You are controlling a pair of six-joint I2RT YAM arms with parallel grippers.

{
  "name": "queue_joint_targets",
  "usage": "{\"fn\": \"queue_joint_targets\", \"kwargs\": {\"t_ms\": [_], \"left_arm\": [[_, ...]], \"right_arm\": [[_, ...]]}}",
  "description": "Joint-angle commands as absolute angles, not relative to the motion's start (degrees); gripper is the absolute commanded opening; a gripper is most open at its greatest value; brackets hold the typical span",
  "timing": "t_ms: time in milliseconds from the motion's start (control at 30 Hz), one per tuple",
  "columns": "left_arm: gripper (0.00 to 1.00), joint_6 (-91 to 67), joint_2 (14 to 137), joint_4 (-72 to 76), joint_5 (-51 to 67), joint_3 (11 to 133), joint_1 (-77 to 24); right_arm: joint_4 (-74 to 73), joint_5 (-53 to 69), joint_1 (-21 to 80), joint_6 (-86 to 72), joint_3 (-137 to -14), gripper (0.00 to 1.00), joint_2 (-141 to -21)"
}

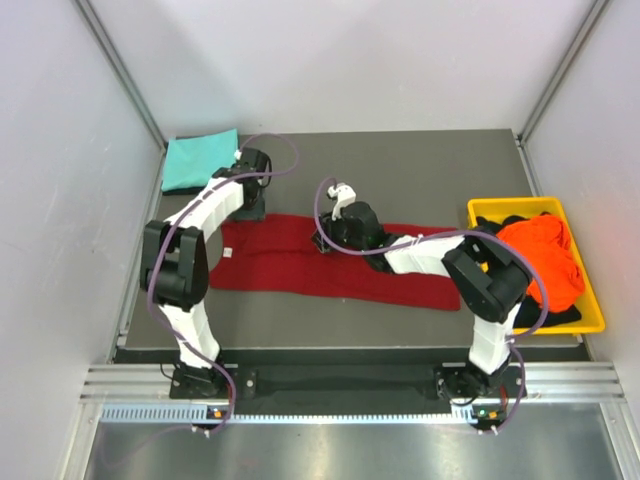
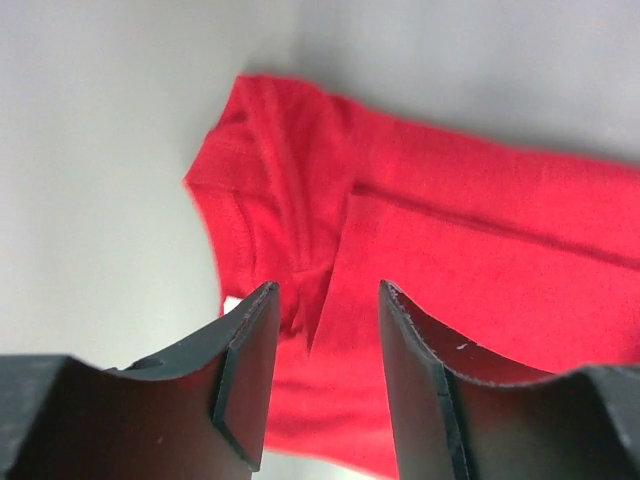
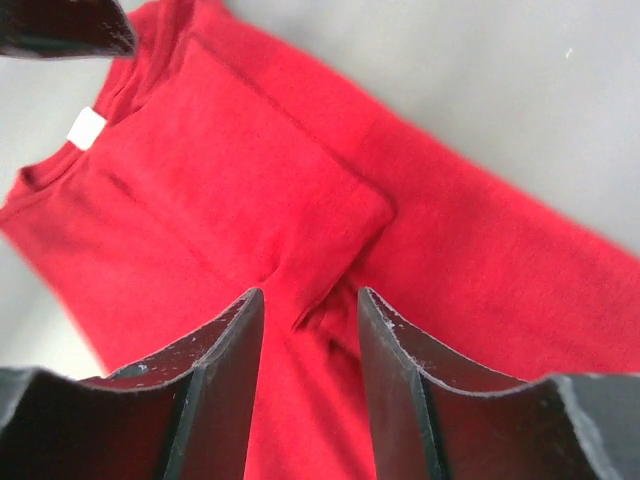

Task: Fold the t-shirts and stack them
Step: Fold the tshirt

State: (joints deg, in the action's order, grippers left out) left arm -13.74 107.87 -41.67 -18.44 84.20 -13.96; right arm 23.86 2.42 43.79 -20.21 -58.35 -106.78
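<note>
Table (image 1: pixel 420 170): dark grey, carrying all items. Dark red t-shirt (image 1: pixel 300 265): largest item, laid flat as a long band across the table middle, running 9 o'clock to 3 o'clock in the top view, with both sides folded inward over the body. Yellow bin (image 1: pixel 515 204): at the 3 o'clock edge, well apart from both pincers. Orange t-shirt (image 1: pixel 545 255): bunched in the bin, on top of the black t-shirt (image 1: pixel 552 313), which shows at the bin's 6 o'clock end. Teal t-shirt (image 1: pixel 198 160): folded flat at the 11 o'clock corner, just beside the left arm's wrist. Left gripper (image 1: pixel 252 208): over the red shirt's 10 o'clock corner; in its wrist view the left gripper (image 2: pixel 327 290) has its jaws parted to a moderate gap, holding nothing, with the dark red t-shirt (image 2: pixel 480 270) spreading from 12 to 3 o'clock of the tips and a folded sleeve edge in the gap. Right gripper (image 1: pixel 330 238): at the shirt's 12 o'clock edge near mid-length; in its wrist view the right gripper (image 3: pixel 310 295) is likewise parted, with a folded corner of the dark red t-shirt (image 3: pixel 250 190) lying between the tips. Contact with the cloth cannot be determined. White label (image 3: pixel 87 128): at the collar, 10 o'clock of the right tips.
</note>
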Motion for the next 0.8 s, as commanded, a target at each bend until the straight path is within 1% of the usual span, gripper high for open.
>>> {"fn": "queue_joint_targets", "kwargs": {"t_ms": [0,67,100,233,333,433,533,567,767], "left_arm": [[0.49,-13.6,99.2,-40.3,-15.5,80.3,-13.6],[0.50,-14.6,95.5,-38.2,-11.5,75.4,-13.2],[0.51,-15.3,93.4,-35.9,-7.8,73.8,-12.7],[0.54,-18.7,91.2,-31.0,1.5,67.3,-12.0],[0.53,-20.2,91.8,-30.1,2.1,65.7,-12.0],[0.51,-20.6,93.2,-29.0,0.9,64.6,-11.9],[0.49,-20.7,95.7,-28.7,0.5,65.4,-11.6],[0.49,-20.7,96.4,-28.8,-1.4,65.7,-11.6],[0.48,-20.7,100.6,-29.3,-3.5,68.3,-11.6]], "right_arm": [[23.4,5.6,43.6,-23.8,-57.0,0.43,-102.3],[23.8,6.6,43.6,-24.5,-56.2,0.42,-102.1],[24.3,7.7,43.6,-24.7,-56.0,0.41,-102.3],[24.9,11.1,43.6,-23.8,-56.3,0.37,-103.7],[25.7,12.4,43.6,-23.9,-55.8,0.36,-104.1],[25.5,12.8,43.6,-23.7,-56.3,0.37,-105.1],[25.1,12.7,43.6,-23.6,-56.9,0.38,-106.3],[25.0,12.7,43.7,-23.4,-57.0,0.38,-106.4],[24.9,12.7,43.8,-23.1,-57.7,0.39,-107.8]]}}
